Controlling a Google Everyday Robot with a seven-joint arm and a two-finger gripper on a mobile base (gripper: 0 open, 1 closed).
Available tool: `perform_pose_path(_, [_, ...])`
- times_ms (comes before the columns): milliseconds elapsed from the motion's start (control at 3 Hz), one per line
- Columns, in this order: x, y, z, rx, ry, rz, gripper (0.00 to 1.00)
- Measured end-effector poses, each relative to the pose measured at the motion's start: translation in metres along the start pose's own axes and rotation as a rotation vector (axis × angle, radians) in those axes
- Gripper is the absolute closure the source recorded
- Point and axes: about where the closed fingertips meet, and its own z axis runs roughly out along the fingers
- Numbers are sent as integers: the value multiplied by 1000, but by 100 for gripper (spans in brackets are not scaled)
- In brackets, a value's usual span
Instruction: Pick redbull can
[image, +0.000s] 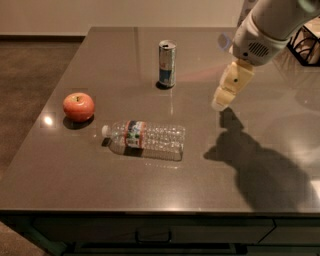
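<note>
Dark grey glossy table (75, 170), brown floor to the left. The can (167, 63) stands upright at the far middle of the table, apart from everything else. An apple (78, 106) sits at the left. A bottle (145, 140) lies on its side near the front, cap to the left. The gripper (218, 103) hangs above the table, right of the can and clear of it, pointing down. Whether it is spread or closed cannot be told. Its shadow falls on the table below.
</note>
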Motion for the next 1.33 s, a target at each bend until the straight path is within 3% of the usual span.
perform_pose_path(333, [-30,-38,35,69,-26,77,0])
perform_pose_path(1333, [-113,-92,103,117,-173,253,0])
